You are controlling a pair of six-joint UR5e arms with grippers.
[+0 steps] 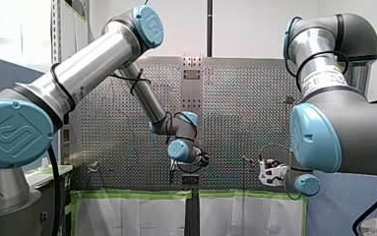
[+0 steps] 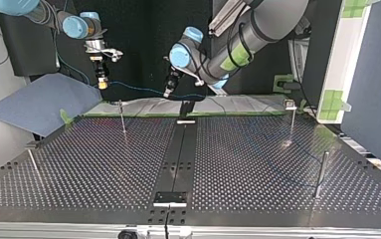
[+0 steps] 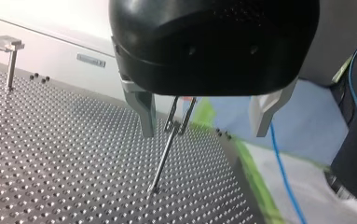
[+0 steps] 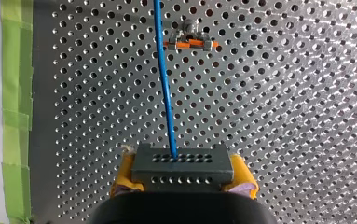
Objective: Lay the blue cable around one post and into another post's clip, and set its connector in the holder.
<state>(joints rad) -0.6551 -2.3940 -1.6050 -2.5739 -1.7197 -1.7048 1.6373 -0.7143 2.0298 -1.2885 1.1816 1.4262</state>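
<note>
Right gripper [image 4: 184, 173] clamps grey perforated connector [image 4: 181, 163]; thin blue cable [image 4: 165, 84] exits. Left gripper [image 3: 204, 122], bare metal, spread apart.

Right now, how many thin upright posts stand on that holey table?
4, all in the top view: back-left post, front-left post, clip-topped back-right post, front-right post. More may be hidden.
</note>
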